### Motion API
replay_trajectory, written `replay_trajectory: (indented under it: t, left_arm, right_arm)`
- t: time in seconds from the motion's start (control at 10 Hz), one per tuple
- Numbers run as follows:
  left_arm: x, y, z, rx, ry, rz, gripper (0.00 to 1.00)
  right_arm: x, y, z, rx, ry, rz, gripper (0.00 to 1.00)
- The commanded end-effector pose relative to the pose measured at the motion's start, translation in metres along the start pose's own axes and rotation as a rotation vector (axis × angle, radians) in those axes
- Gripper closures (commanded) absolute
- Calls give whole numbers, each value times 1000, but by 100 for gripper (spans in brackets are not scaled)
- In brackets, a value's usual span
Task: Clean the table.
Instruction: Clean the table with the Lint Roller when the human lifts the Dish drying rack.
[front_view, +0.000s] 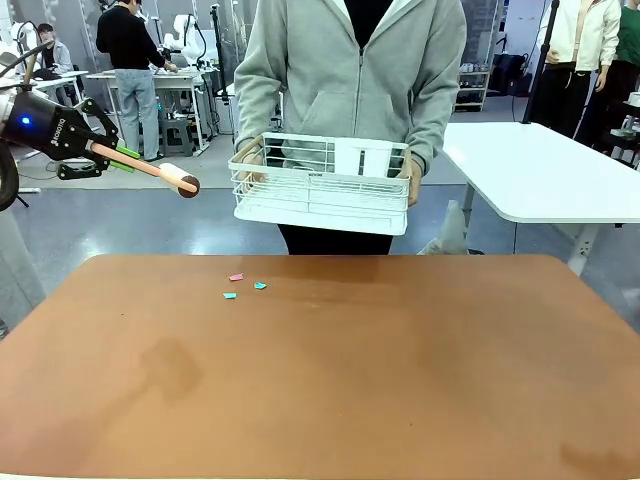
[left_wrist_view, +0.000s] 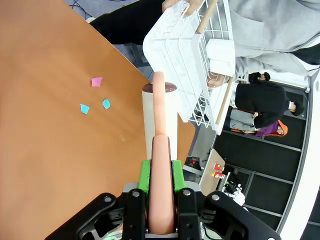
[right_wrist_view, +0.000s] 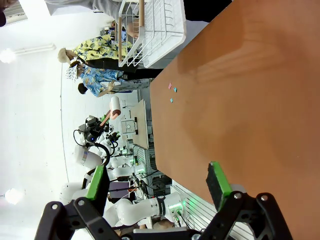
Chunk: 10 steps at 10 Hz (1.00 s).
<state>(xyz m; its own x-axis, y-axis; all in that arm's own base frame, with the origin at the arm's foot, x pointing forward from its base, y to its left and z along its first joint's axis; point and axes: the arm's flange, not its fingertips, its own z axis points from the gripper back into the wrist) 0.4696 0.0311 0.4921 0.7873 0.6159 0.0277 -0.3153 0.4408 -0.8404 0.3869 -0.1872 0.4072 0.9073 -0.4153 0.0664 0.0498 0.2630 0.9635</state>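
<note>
The reddish-brown table (front_view: 330, 380) carries three small paper scraps, one pink (front_view: 236, 277) and two teal (front_view: 260, 286), near its far edge. My left gripper (front_view: 112, 156) hangs above and beyond the table's far left corner, shut on the pink handle of a lint roller (front_view: 180, 180). In the left wrist view the left gripper (left_wrist_view: 161, 172) clamps that handle between its green pads, and the white roller head (left_wrist_view: 160, 117) points past the scraps (left_wrist_view: 96, 81) toward the table edge. My right gripper (right_wrist_view: 157, 182) stands open over the bare table (right_wrist_view: 250, 110), with nothing between its fingers.
A person in a grey hoodie stands at the far side holding a white wire dish rack (front_view: 320, 188) with both hands, just above and beyond the table's edge. A white-topped table (front_view: 540, 170) stands at the back right. Other people are farther off.
</note>
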Motion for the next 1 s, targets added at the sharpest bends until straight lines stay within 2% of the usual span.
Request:
replay_trajectory:
  t: [0.0, 0.1, 0.2, 0.3, 0.4, 0.5, 0.6, 0.7, 0.8, 0.9]
  left_arm:
    - [0, -1, 1, 0, -2, -3, 100]
    - [0, -1, 1, 0, -2, -3, 100]
    - [0, 0, 0, 0, 0, 0, 79]
    - [7, -8, 10, 7, -2, -133, 79]
    - [21, -16, 18, 62, 47, -278, 79]
    - [39, -20, 17, 138, 143, -408, 79]
    - [62, -27, 8, 205, 282, -533, 79]
    - [77, -27, -9, 274, 363, -666, 79]
    - [85, -19, -29, 347, 454, -677, 79]
    - [86, -5, -48, 395, 494, -677, 79]
  right_arm:
    - [0, 2, 1, 7, -1, 5, 0]
    - [0, 2, 1, 7, -1, 5, 0]
    - [0, 2, 1, 7, -1, 5, 0]
    - [0, 2, 1, 7, -1, 5, 0]
    - [0, 2, 1, 7, -1, 5, 0]
    - [0, 2, 1, 7, -1, 5, 0]
    - [0, 2, 1, 7, -1, 5, 0]
    - [0, 2, 1, 7, -1, 5, 0]
    - [0, 2, 1, 7, -1, 5, 0]
    - [0, 2, 1, 7, -1, 5, 0]
